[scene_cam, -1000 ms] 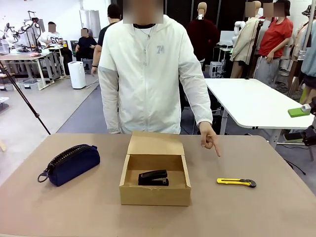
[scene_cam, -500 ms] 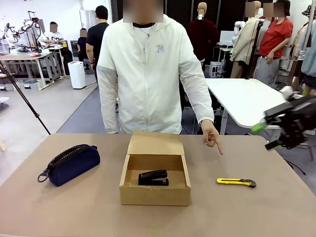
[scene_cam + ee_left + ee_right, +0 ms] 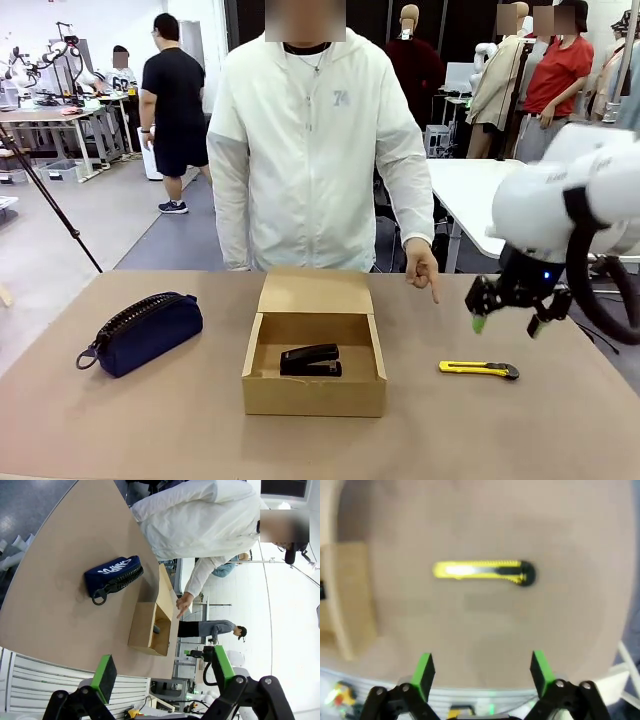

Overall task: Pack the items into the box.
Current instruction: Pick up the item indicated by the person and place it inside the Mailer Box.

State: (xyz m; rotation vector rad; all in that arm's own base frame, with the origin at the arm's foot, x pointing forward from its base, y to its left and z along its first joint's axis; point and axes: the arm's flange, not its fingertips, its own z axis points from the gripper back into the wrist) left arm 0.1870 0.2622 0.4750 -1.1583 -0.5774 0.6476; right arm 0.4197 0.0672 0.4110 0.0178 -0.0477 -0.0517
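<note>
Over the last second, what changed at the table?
The right gripper swung in from the right side and now hovers open above the yellow utility knife, holding nothing. The person's hand kept pointing down toward the knife. The navy pouch, the black stapler and the cardboard box around it stayed put.

I count three loose items here: one navy pouch [image 3: 145,332], one black stapler [image 3: 310,361] and one yellow utility knife [image 3: 478,369]. There is one cardboard box [image 3: 314,392] and one desk [image 3: 200,420]. One person [image 3: 315,150] is at the desk, with one hand [image 3: 422,268] showing. There are two arms, so a right end effector [image 3: 507,322] and a left end effector [image 3: 164,672], each with two green-padded fingers.
</note>
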